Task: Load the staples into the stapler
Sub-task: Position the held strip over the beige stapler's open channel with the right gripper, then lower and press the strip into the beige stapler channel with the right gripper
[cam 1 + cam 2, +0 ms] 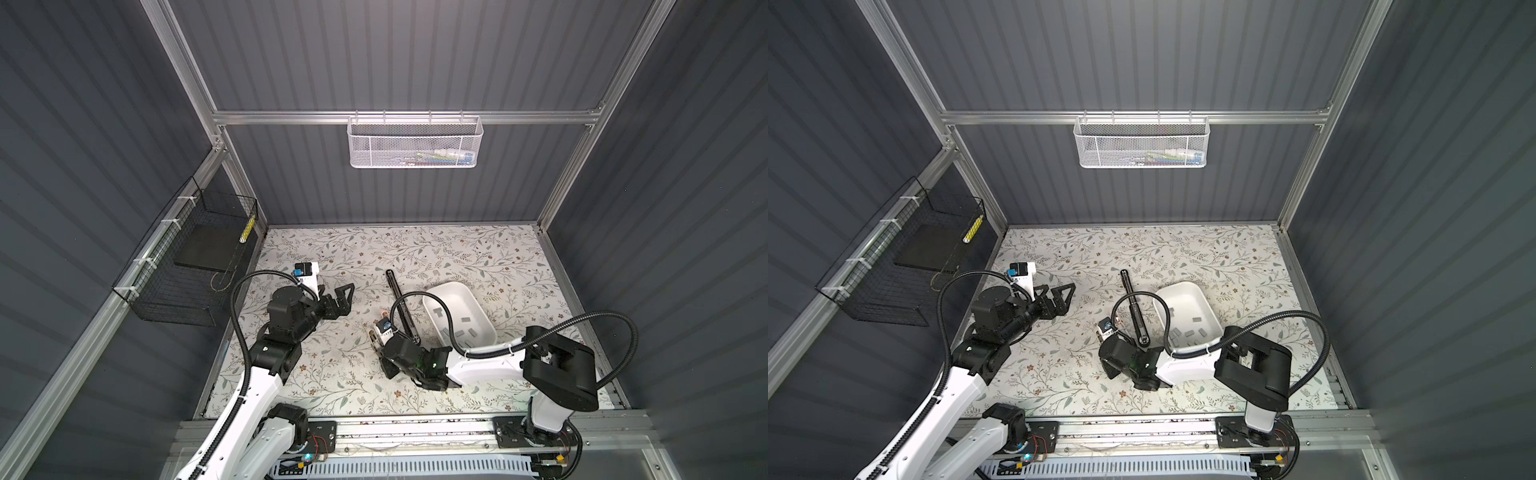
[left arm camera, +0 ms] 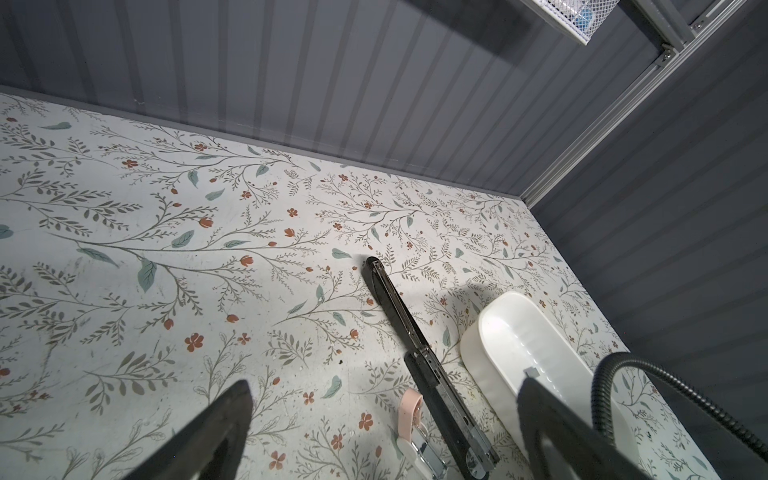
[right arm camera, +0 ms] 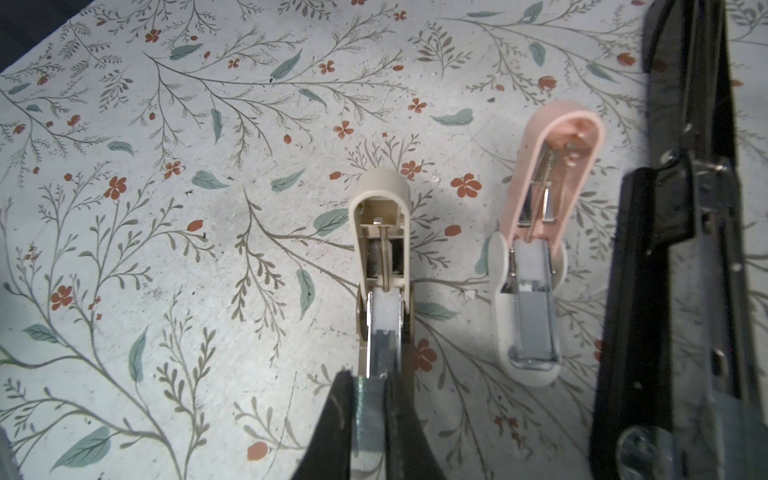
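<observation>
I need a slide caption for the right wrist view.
Right pincer holds a staple strip at the open beige stapler.

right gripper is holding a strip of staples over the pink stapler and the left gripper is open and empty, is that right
Not quite. The right gripper holds the strip of staples at the open channel of the beige stapler, not the pink stapler, which lies apart beside it. The right wrist view shows this. The rest holds: the left gripper is open and empty.
</observation>
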Action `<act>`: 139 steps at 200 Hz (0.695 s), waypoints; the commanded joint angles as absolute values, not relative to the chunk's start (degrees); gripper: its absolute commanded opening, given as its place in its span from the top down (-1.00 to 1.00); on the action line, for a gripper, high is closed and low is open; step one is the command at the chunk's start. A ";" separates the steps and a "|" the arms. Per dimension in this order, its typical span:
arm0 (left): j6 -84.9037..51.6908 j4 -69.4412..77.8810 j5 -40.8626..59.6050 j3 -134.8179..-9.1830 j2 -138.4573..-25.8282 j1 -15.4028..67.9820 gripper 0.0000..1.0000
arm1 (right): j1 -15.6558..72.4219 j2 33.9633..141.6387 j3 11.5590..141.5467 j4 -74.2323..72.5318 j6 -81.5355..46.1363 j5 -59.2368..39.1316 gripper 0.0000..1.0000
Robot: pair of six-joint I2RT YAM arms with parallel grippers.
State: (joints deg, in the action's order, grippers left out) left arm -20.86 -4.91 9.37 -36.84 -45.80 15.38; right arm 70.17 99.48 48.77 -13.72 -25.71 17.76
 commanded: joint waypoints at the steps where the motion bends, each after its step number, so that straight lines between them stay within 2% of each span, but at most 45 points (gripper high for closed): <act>1: -21.23 -5.43 9.11 -36.63 -45.16 15.18 -0.99 | 70.42 99.38 50.23 -13.37 -26.05 16.72 1.00; 139: -21.17 -5.49 8.98 -36.65 -44.91 15.18 -0.99 | 70.45 102.93 52.71 -11.69 -26.63 16.71 1.00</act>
State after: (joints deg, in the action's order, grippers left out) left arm -20.86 -5.17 9.37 -36.84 -45.74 15.38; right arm 70.19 103.55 51.55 -12.62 -25.76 16.05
